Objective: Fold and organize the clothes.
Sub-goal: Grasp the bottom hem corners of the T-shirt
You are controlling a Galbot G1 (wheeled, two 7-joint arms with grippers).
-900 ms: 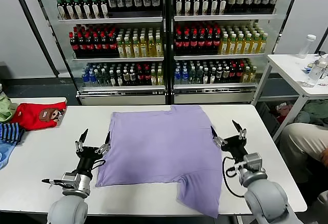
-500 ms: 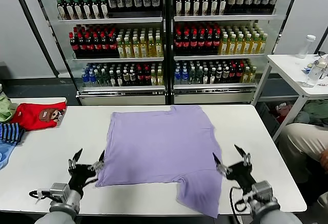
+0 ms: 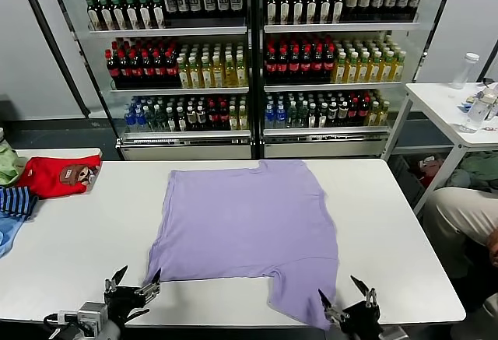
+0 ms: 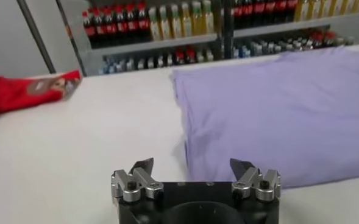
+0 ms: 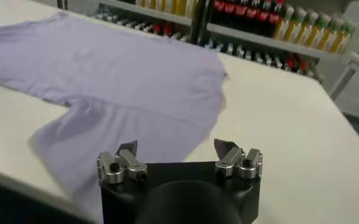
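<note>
The lavender T-shirt lies plain side up in the middle of the white table, partly folded, with one sleeve reaching toward the front edge. It also shows in the left wrist view and the right wrist view. My left gripper is open and empty, low at the table's front edge, just off the shirt's front left corner. My right gripper is open and empty, low at the front edge beside the front sleeve.
A red garment with a brown patch and a navy-and-blue striped garment lie at the table's left end. Drink coolers stand behind. A second white table with bottles stands at the right, a seated person beside it.
Both grippers have drawn back from the shirt's sides toward the front edge of the table and sunk low in view. The shirt has not moved.
</note>
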